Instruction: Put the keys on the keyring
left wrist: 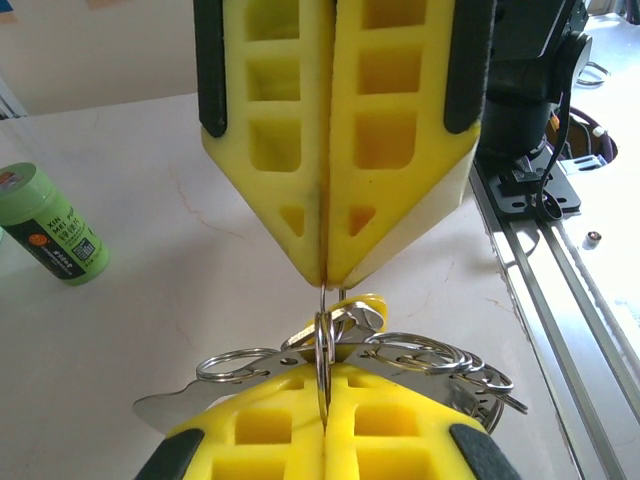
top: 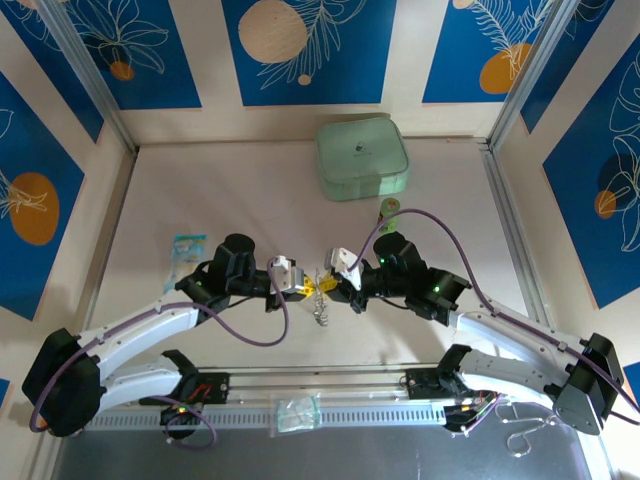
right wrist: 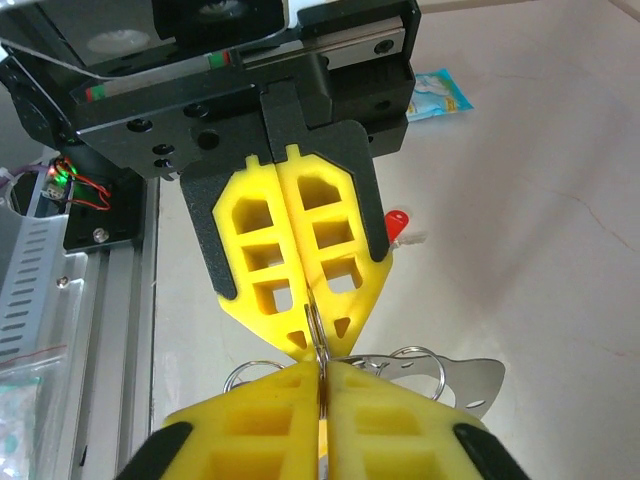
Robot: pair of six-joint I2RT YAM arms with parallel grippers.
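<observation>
Top view: we list a pale surface (top: pixel 250 210) walled by blue leaf-print panels (top: pixel 130 50) and carrying a pale green case (top: pixel 362 158); the left gripper (top: pixel 300 287) and right gripper (top: pixel 336 287) meet tip to tip, with the keyring (top: pixel 319 300) between them. Left wrist view: we note both pairs of jaws closed flat on the thin keyring, the yellow-headed key (left wrist: pixel 370 305) just beside it, and a green cylinder (left wrist: pixel 55 225) well apart. Right wrist view: the ring is pinched from both ends, and the red-headed key (right wrist: pixel 397 222) lies on the surface beyond the left jaws, with a blue packet (right wrist: pixel 437 95) farther off.

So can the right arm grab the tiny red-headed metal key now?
Probably not: the right fingers are shut on the thin silvery metal keyring, and the left fingers stand between them and the red-headed key.
</observation>
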